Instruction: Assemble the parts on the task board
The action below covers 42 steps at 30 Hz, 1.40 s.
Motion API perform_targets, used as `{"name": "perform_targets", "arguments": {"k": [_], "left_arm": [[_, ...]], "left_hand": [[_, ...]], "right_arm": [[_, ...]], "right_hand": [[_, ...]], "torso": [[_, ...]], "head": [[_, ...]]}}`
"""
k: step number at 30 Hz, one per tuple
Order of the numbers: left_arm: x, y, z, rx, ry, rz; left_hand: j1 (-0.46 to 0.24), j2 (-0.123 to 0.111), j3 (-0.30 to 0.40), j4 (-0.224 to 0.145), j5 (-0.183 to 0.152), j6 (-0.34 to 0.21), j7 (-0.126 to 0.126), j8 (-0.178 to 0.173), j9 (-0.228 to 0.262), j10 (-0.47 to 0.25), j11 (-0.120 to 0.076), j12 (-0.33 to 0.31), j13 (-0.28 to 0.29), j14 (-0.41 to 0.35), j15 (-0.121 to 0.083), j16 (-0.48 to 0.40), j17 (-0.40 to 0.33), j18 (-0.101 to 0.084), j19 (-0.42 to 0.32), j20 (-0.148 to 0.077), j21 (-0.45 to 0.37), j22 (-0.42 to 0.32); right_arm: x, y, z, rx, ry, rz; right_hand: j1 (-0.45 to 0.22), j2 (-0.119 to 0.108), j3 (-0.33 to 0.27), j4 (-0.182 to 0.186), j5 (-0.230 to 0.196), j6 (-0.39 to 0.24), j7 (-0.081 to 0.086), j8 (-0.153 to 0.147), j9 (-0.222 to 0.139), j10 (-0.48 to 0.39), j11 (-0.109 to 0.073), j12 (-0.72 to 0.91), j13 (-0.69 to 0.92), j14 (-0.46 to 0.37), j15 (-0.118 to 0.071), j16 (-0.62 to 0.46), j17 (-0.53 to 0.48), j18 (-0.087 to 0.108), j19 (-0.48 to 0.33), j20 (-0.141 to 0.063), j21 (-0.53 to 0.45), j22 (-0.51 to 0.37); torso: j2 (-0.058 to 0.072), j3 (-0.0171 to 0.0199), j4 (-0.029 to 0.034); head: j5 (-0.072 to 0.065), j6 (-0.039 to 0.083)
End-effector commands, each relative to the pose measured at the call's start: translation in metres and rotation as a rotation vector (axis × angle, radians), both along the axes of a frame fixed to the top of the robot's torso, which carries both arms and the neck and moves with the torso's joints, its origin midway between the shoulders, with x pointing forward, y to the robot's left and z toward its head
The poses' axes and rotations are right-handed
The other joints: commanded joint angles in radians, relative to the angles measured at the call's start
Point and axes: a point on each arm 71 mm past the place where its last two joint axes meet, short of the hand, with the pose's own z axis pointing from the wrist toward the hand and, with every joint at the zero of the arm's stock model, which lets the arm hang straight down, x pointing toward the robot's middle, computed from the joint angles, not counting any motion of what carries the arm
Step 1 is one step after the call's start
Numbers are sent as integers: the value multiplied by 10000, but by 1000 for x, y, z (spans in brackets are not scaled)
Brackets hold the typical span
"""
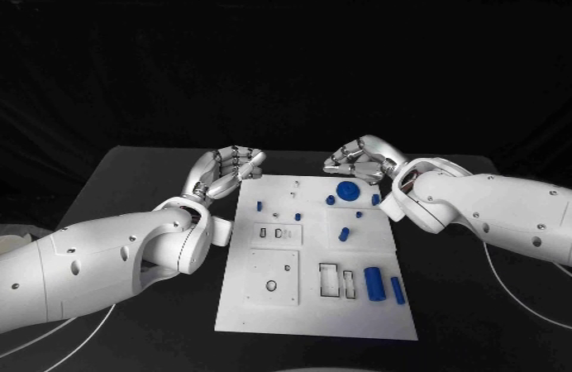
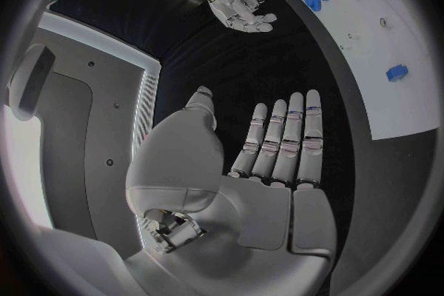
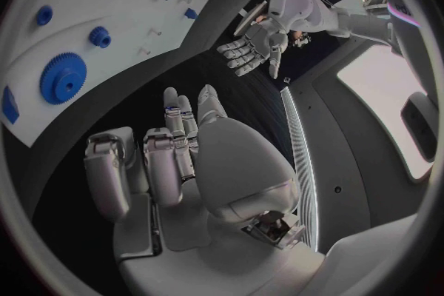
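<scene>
Both hands empty: left hand (image 1: pixel 229 170) fingers spread off the task board's (image 1: pixel 316 322) far left corner, right hand (image 1: pixel 358 159) loosely curled beyond its far edge. Blue gear (image 1: pixel 347 192) lies flat nearest my right hand. I judge it light, rigid; pinch across the toothed rim. Open table either side.

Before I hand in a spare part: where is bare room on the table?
Bare black table lies left of the task board, beyond the left hand, and right of the board nearer the robot. It is crowded around the big blue gear, close to the right hand.
</scene>
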Motion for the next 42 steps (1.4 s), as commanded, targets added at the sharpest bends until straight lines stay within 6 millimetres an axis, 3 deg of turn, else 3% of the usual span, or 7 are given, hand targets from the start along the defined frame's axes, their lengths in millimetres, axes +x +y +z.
{"name": "perform_targets", "arguments": {"k": [1,7,14,19,22,32,42], "left_arm": [[-3,-3,2,-103,111,-451],[-7,-1,3,-151,215,-523],[-10,-1,5,-181,254,-558],[-10,-1,6,-196,207,-566],[-10,-2,6,-198,176,-562],[-8,0,6,-162,113,-475],[-7,2,6,-119,84,-389]], "left_hand": [[-3,144,28,-18,-59,181,407,-146,27,136,-25,9,13,177,-25,-12,67,135,95,26,-29,-10],[24,214,-12,-21,-72,351,374,-348,45,230,-65,-13,14,390,-87,72,187,139,271,-27,50,4],[25,249,-32,-22,-75,436,355,-412,56,304,-86,-3,20,440,-105,85,228,136,319,-46,69,4],[37,297,-50,-24,-76,432,373,-546,47,255,-65,-63,7,334,-79,22,249,119,260,-36,22,-26],[57,336,-62,-26,-77,430,389,-640,44,216,-46,-107,4,254,-56,-22,268,113,205,-20,-19,-51],[122,398,-108,-29,-80,482,410,-820,56,188,-19,-169,7,1,7,-101,308,102,28,37,-140,-110],[136,419,-110,-31,-80,493,413,-845,59,185,-15,-177,8,-38,16,-106,313,102,3,46,-157,-117]], "right_arm": [[2,2,1,-2396,-1215,276],[6,6,1,-4145,-1852,384],[9,14,-3,-5856,-2215,597],[9,19,-7,-6757,-2131,774],[9,21,-10,-7095,-1988,847],[7,22,-16,-7603,-1735,952],[6,22,-23,-7898,-1414,1045]], "right_hand": [[245,-58,84,-153,-88,167,-88,-137,-16,154,-27,-228,-3,905,-87,74,1968,-63,1097,-46,34,2626],[636,-252,269,-307,-216,435,-338,-614,-32,363,-37,-986,-8,916,-105,84,2032,-63,1097,-53,34,2626],[795,-411,315,-372,-265,471,-401,-873,-38,340,-76,-1364,-12,945,-175,104,2190,-63,1097,-112,34,2626],[709,-488,266,-278,-299,395,-360,-1069,-48,283,-81,-1581,-7,977,-219,124,2358,-63,1097,-162,34,2626],[659,-510,243,-226,-302,357,-308,-1153,-48,245,-83,-1672,-3,981,-229,127,2379,-63,1097,-177,34,2626],[606,-524,222,-176,-304,352,-269,-1210,-43,241,-79,-1731,3,980,-220,127,2376,-63,1097,-180,34,2626],[538,-556,189,-118,-305,331,-244,-1287,-41,229,-64,-1805,7,977,-208,125,2360,-63,1097,-174,34,2626]], "torso": [[111,-47,72],[165,-73,101],[231,-83,131],[241,-83,138],[213,-88,168],[160,-99,161],[153,-99,155]], "head": [[-144,-60],[-326,-112],[-491,-158],[-498,-171],[-516,-238],[-536,-433],[-537,-479]]}}
